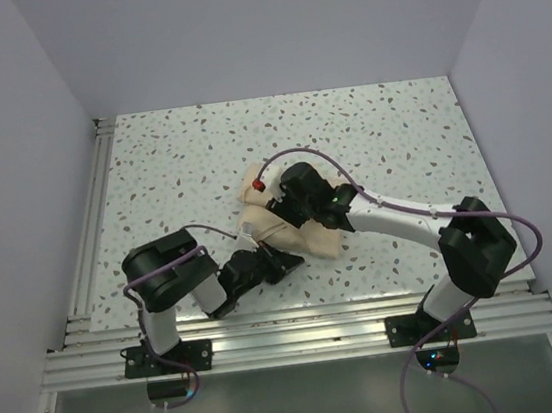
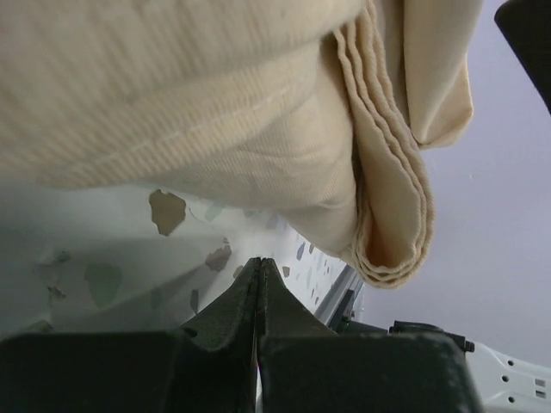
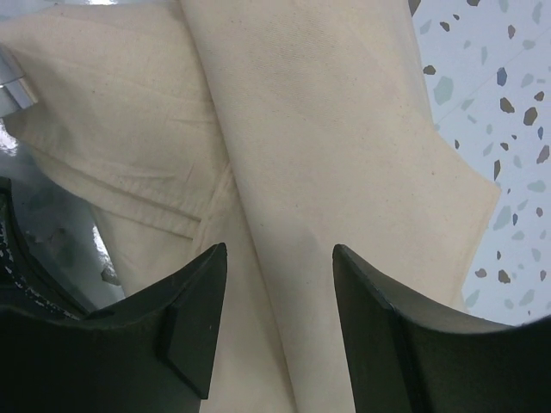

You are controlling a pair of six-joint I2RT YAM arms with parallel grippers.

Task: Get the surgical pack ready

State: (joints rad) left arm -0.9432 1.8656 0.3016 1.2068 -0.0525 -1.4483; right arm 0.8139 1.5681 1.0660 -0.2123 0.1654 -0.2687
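The surgical pack (image 1: 318,239) is a tan cloth bundle, partly folded, at the middle of the speckled table. My right gripper (image 1: 281,209) hovers right over it, open and empty; in the right wrist view (image 3: 280,284) its jaws stand wide apart above a long folded flap of the cloth (image 3: 327,172). The shaded, shiny table top (image 3: 47,228) shows at the left beside the cloth. My left gripper (image 1: 281,263) lies low at the pack's near-left edge, shut on nothing; in the left wrist view (image 2: 260,265) its tips sit just under the cloth's layered folded edge (image 2: 392,232).
The speckled white table (image 1: 199,155) has aluminium rails along its left side (image 1: 87,230) and near edge (image 1: 301,329). Plain walls close in the back and both sides. The purple cable of the right arm loops above the pack.
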